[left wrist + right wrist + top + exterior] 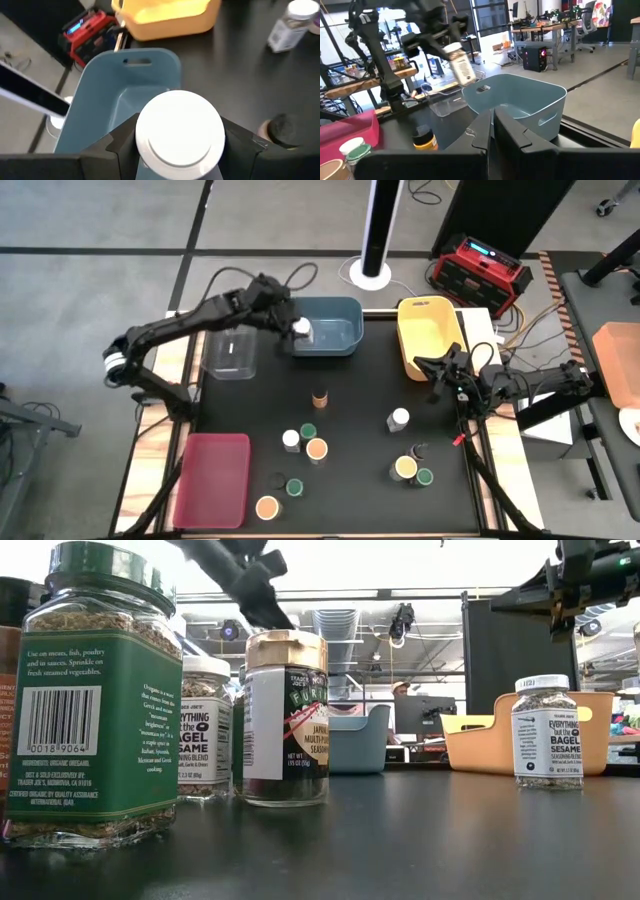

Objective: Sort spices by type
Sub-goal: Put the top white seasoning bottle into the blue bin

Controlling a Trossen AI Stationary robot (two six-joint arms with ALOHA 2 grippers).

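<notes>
A white-lidded clear glass spice jar (301, 327) is pinched by the left hand (177, 150) above the blue plastic bin (345, 340); tilted as the right wrist view alone shows, it could strike the rim on release. The right hand (492, 131), pressed together, waits beside the yellow plastic bin (415, 350).

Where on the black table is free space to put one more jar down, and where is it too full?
Free: the black mat between the clear bin, the red bin and the black-lidded jar; also the strip between that jar and the white-lidded jar. Crowded: the jar cluster at centre front and the group at right front.
</notes>
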